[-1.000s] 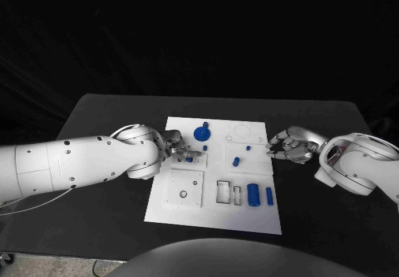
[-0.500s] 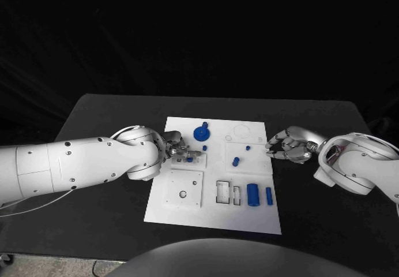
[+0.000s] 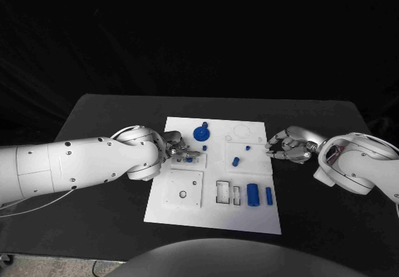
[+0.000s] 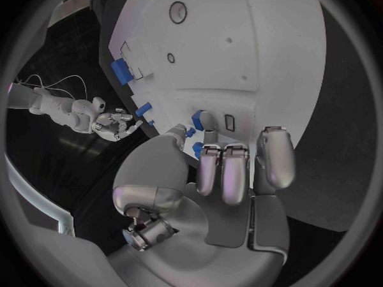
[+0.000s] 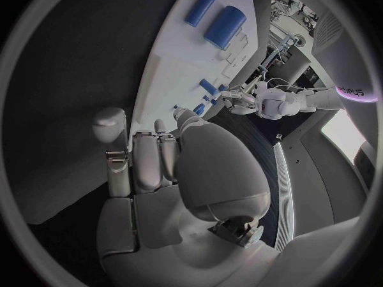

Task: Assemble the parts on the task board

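Note:
The white task board (image 3: 214, 213) lies in the middle of the table. My left hand (image 3: 178, 149) is at the board's left edge and hovers nearly closed, with nothing visibly held, well above a raised square plate (image 3: 196, 163). Curled in and holding nothing I can see, my right hand (image 3: 288, 147) rests at the board's right edge. A blue gear (image 3: 201, 134) sits near the board's far edge. Small blue pegs (image 3: 236, 161) stand mid-board. Two blue cylinders (image 3: 252, 194) lie at the near right, beside two rectangular slots (image 3: 223, 192).
A second square plate (image 3: 182, 192) with a round hole sits at the board's near left. Round outlines (image 3: 242, 131) mark the far right corner. Black table (image 3: 100, 231) surrounds the board, with free room in front and at both sides.

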{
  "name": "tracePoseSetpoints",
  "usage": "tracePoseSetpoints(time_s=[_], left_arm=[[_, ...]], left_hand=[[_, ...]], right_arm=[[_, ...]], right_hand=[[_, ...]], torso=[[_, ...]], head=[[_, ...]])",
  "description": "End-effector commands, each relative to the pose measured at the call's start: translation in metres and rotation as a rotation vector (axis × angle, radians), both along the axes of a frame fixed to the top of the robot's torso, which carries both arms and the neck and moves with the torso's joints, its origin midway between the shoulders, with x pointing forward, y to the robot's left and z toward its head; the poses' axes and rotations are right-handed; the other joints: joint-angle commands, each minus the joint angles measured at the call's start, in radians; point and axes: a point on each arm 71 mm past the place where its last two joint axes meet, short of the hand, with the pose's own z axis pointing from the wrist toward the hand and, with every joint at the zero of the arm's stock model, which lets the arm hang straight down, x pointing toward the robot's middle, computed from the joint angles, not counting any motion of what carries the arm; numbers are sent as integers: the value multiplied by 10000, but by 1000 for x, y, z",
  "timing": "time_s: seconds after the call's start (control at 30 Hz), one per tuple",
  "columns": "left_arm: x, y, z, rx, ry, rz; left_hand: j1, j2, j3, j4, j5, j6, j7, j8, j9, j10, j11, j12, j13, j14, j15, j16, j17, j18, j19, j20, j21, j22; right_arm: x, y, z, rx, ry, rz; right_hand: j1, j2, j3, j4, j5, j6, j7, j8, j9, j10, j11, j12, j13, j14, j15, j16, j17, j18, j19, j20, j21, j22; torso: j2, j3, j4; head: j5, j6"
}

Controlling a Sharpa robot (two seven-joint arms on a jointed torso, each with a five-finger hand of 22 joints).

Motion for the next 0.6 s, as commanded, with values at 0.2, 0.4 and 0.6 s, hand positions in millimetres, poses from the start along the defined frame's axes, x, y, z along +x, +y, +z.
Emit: tracePoseSetpoints(time_s=[0.2,0.4,0.6], left_arm=[[-2,1,8,-62,-83,50],[8,5,40,50,-688,5],[21,13,75,527,-964,-143]], left_hand=[[329,-77,-122,-7,166,64,-80,171,91,1028,-127,23,2634,1049,-86,24,2633,-78,180,-2,132,1311],[861,-263,-221,-83,154,61,-129,264,180,1028,-179,23,2634,1049,-135,24,2633,-109,299,-56,208,1410],[1091,-357,-368,-36,-170,19,-125,276,205,1028,-183,23,2634,1049,-147,24,2633,-140,405,-74,283,1500]], right_arm=[[1,0,1,71,-143,-5],[2,4,5,413,-698,24],[2,11,16,1064,-1764,166]], right_hand=[[67,-34,69,23,61,91,3,-69,-15,-56,19,-33,111,-40,27,-40,1,100,-50,-23,-63,-3],[-116,-82,49,134,64,186,-23,-67,-43,352,-7,304,409,239,-10,463,433,-29,381,-52,685,328],[-602,-91,-61,421,53,578,-209,-39,-71,929,-217,557,573,421,-203,-25,-146,-414,1441,-220,2811,1220]], torso=[[-1,3,-11],[17,2,6],[70,8,-44]], head=[[57,2],[72,2],[173,2]])
